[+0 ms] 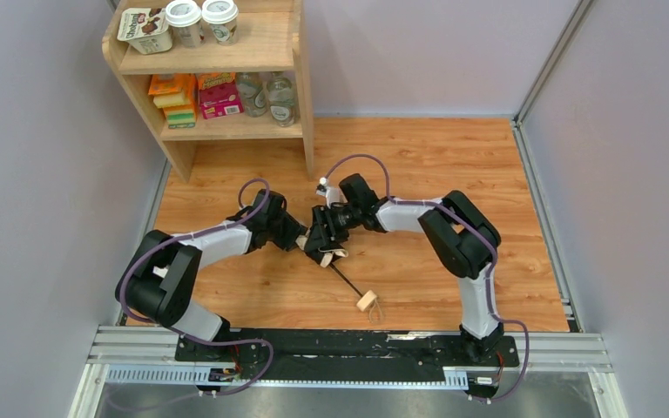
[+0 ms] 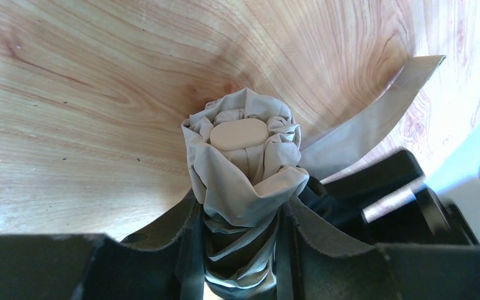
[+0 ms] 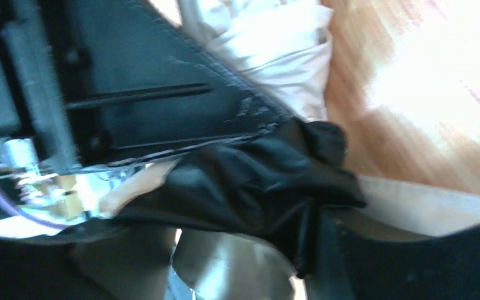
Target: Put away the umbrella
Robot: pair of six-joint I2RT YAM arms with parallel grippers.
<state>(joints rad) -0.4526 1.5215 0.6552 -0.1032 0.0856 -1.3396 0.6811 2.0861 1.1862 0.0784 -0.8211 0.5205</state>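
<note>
Two arms bend inward, meeting over the table [image 1: 453,174], left gripper [image 2: 240,211] pinching the umbrella [image 2: 240,134] by its rolled canopy; the right gripper [image 1: 323,239] is open.

Two arms, same build. Left arm [image 1: 196,252], lower left of top view: white link shells w/ bulky black joint housings. Right arm [image 1: 470,244], lower right: likewise. A thin purple cable [image 1: 253,185] loops along each. Bases sit on a black plate [image 1: 348,341] over a silver slotted rail [image 1: 348,359] at bottom edge. Left wrist view: left gripper [image 2: 240,262] has matte black fingers [image 2: 150,256], wedge-shaped. Right wrist view, blurred: black finger [image 3: 162,81] w/ straight grooves, purple wire [image 3: 0,200] at left edge.
</note>
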